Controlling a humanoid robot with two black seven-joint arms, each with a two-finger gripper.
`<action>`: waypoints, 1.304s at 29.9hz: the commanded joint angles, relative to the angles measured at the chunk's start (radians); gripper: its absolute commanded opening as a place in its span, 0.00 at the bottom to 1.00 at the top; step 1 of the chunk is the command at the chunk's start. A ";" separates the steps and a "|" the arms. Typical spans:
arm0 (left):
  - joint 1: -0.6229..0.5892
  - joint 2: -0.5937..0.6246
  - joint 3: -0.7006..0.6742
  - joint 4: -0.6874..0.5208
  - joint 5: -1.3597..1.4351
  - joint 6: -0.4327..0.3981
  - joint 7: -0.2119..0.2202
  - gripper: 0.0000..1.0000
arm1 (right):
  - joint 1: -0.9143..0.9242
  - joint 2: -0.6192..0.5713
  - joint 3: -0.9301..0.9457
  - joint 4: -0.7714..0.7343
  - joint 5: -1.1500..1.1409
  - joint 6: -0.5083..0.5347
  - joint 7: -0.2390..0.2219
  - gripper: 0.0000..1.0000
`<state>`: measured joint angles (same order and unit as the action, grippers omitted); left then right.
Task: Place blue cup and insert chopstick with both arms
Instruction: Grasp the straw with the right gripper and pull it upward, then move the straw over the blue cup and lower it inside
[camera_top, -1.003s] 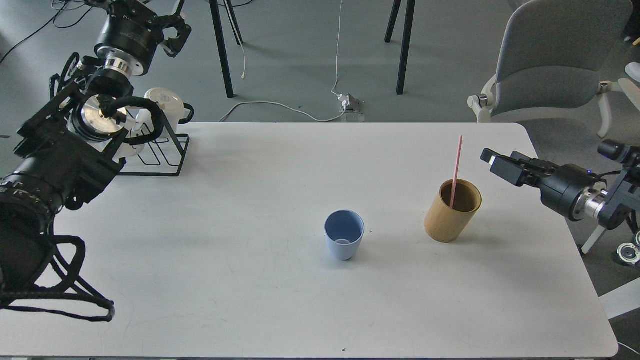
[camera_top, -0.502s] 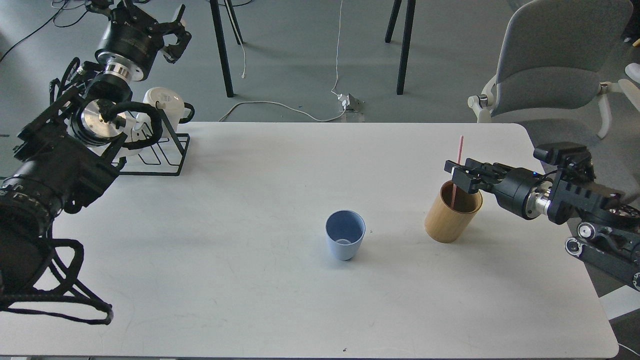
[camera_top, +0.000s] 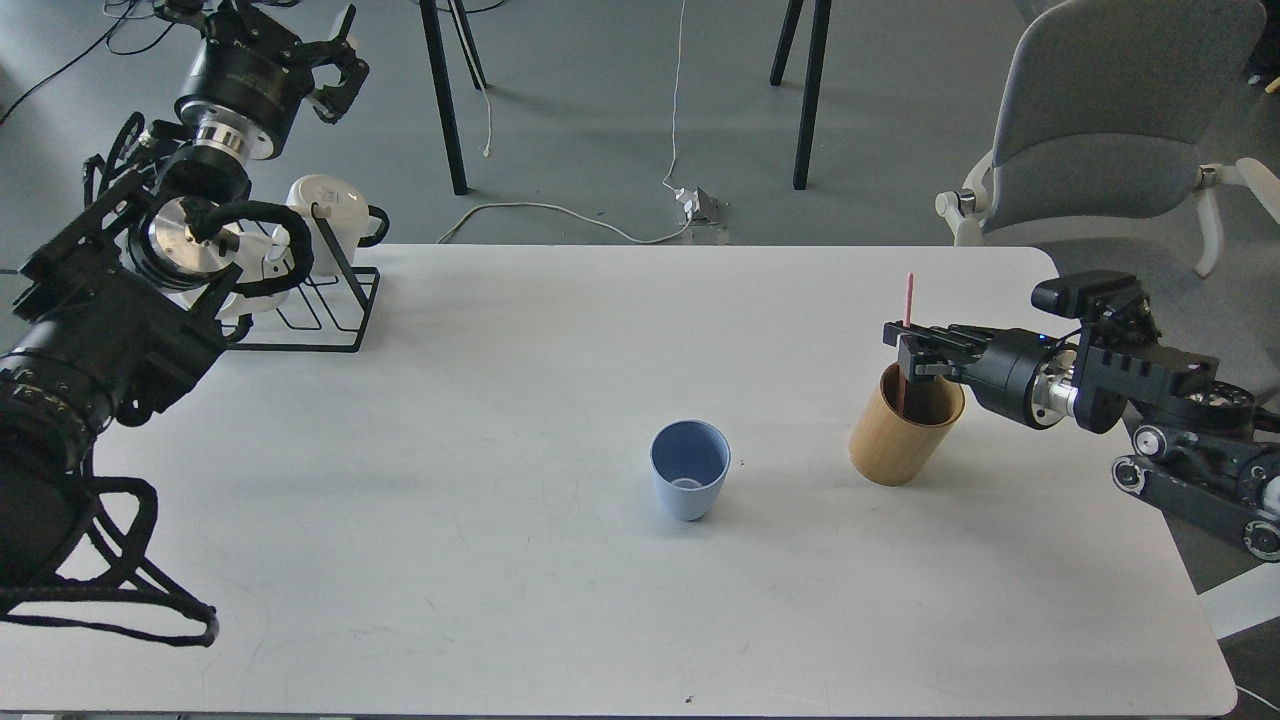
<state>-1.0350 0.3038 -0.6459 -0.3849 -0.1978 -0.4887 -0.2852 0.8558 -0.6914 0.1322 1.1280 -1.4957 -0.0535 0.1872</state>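
The blue cup (camera_top: 688, 482) stands upright and empty on the white table (camera_top: 480, 420), just right of the middle. The pink chopstick (camera_top: 908, 296) stands nearly upright in the tan bamboo cylinder (camera_top: 903, 435), to the right of the cup. My right gripper (camera_top: 906, 351) is just above the cylinder's rim with a finger on each side of the stick, and the fingers are closed on it. My left gripper (camera_top: 338, 66) is raised at the far left, beyond the table's back edge, open and empty.
A black wire rack (camera_top: 322, 305) with white mugs (camera_top: 328, 205) stands at the table's back left corner, under my left arm. A grey chair (camera_top: 1100, 130) is behind the table at the right. Cables and a plug strip (camera_top: 698, 205) lie on the floor.
My right gripper has moved left from beside the table to the chopstick over the bamboo cylinder. The stick now stands more upright. My left gripper has drifted slightly left.
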 joint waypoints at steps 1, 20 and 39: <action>0.000 0.011 0.000 0.000 0.000 0.000 0.000 1.00 | 0.012 -0.006 -0.003 0.015 -0.001 0.000 0.000 0.01; 0.000 0.020 -0.001 0.000 -0.002 0.000 -0.003 1.00 | 0.396 -0.287 0.023 0.256 0.158 0.167 -0.021 0.01; -0.005 0.024 -0.006 0.000 -0.003 0.000 -0.002 1.00 | 0.259 0.260 0.001 0.081 0.218 0.135 -0.060 0.00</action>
<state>-1.0358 0.3256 -0.6508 -0.3851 -0.1999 -0.4887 -0.2877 1.1203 -0.4736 0.1333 1.2454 -1.2766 0.0804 0.1260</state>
